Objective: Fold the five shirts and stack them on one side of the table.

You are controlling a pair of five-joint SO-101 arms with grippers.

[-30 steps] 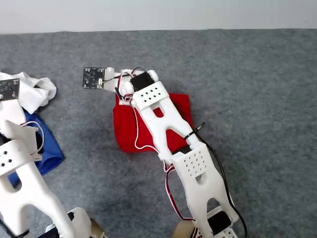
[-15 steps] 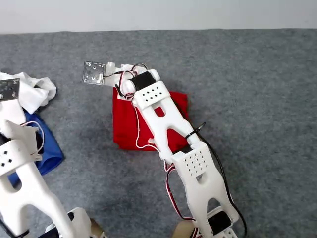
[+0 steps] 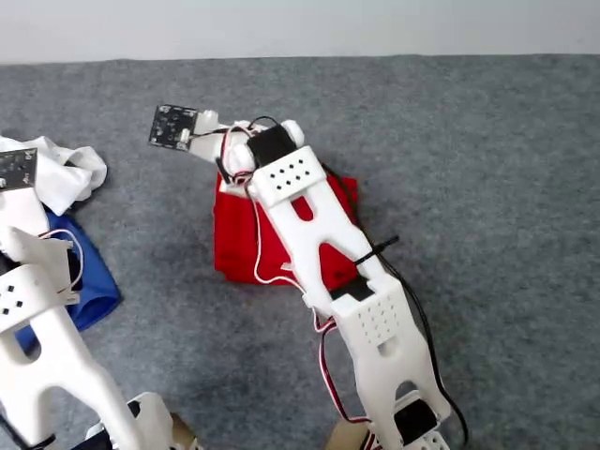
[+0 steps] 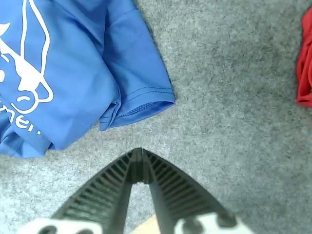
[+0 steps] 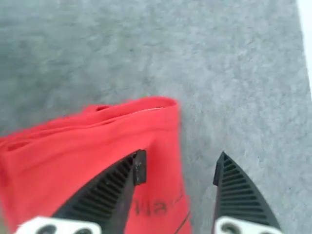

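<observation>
High view, left to right: crumpled white shirt [image 3: 66, 173] and blue shirt [image 3: 94, 286] lie at the worktop's [image 3: 487, 187] left edge. Left fingers [image 4: 112, 185] are pressed together over bare worktop just beside the blue one. Folded red shirt [image 3: 234, 244] is mid-worktop, right fingers [image 5: 114, 187] spread wide over its corner. Cloth looks light, limp and likely to unfold; pinch all layers at a folded edge.

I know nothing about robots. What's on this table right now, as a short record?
red shirt: folded, mid-table, under the right arm
blue shirt: lying flat by the left arm
white shirt: crumpled, next to the blue one
left fingers: shut, over the grey mat, holding nothing
right fingers: open, above the red shirt's edge
</observation>
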